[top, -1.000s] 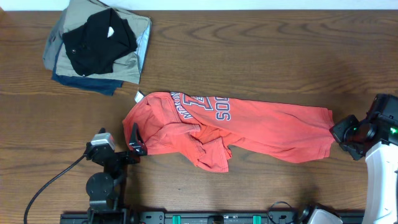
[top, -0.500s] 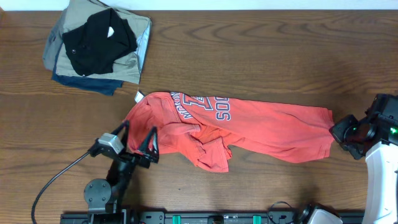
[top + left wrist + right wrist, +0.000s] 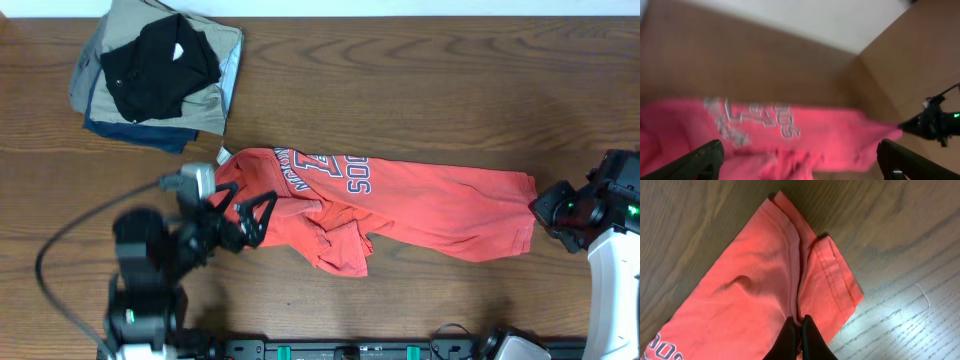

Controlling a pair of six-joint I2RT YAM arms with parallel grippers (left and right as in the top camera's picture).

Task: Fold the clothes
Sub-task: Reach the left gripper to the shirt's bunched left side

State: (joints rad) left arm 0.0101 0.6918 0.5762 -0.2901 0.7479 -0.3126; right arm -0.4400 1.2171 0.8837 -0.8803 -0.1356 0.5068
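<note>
The coral-red T-shirt [image 3: 420,205] lies crumpled and stretched sideways across the middle of the table, lettering up, white neck tag [image 3: 224,153] at its left end. My left gripper [image 3: 252,218] is open and hovers over the shirt's bunched left end. In the blurred left wrist view the shirt [image 3: 815,130] fills the space between my wide-open fingers [image 3: 800,156]. My right gripper [image 3: 537,208] is at the shirt's right end. In the right wrist view its fingers [image 3: 800,322] are shut on a fold of the shirt [image 3: 755,290] near the hem.
A stack of folded garments [image 3: 160,70], black on top of khaki, light blue and navy, sits at the back left. The left arm's cable [image 3: 70,240] loops over the table's front left. A loose white thread [image 3: 925,292] lies on the wood.
My left arm has lifted from the front edge and swung back and right over the shirt's left end, its gripper still wide open. The right arm and the shirt have not moved.
</note>
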